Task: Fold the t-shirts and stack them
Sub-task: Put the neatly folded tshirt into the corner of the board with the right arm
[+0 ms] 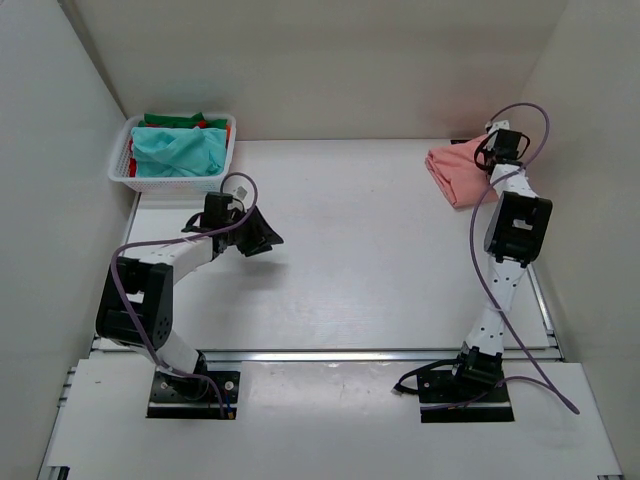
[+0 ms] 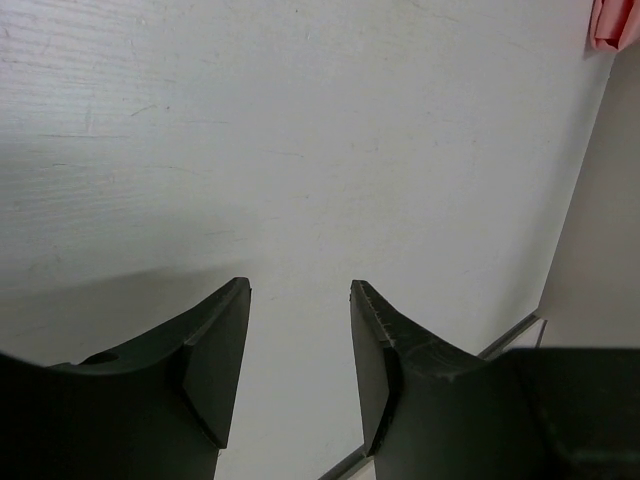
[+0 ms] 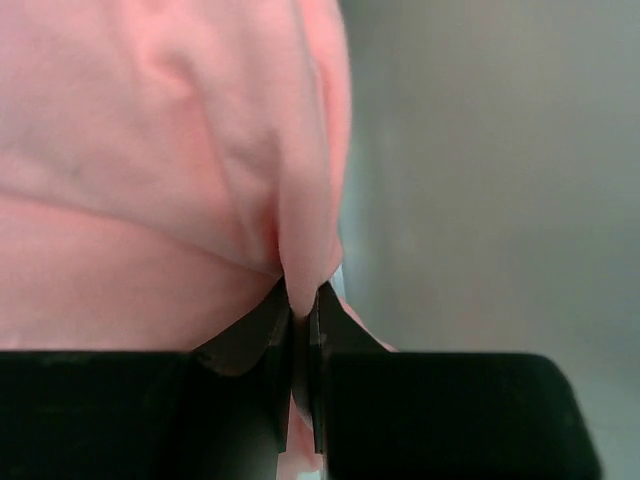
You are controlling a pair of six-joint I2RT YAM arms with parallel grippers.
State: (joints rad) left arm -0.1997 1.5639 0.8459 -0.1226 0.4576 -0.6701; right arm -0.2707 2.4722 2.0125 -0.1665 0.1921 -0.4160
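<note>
A folded salmon-pink t-shirt (image 1: pixel 458 172) lies at the far right of the table, near the back wall. My right gripper (image 1: pixel 487 160) reaches over its right edge, and in the right wrist view the gripper (image 3: pixel 303 300) is shut on a fold of the pink t-shirt (image 3: pixel 150 150). A teal t-shirt (image 1: pixel 180 150) fills the white basket (image 1: pixel 125 170) at the back left, over green (image 1: pixel 175 120) and red (image 1: pixel 213 124) cloth. My left gripper (image 1: pixel 262 236) hovers over bare table in front of the basket. Its jaws (image 2: pixel 300 290) stand open and empty.
White walls close in the left, back and right sides. A metal rail (image 1: pixel 350 353) runs along the table's near edge by the arm bases. In the left wrist view a corner of the pink t-shirt (image 2: pixel 612 28) shows at top right.
</note>
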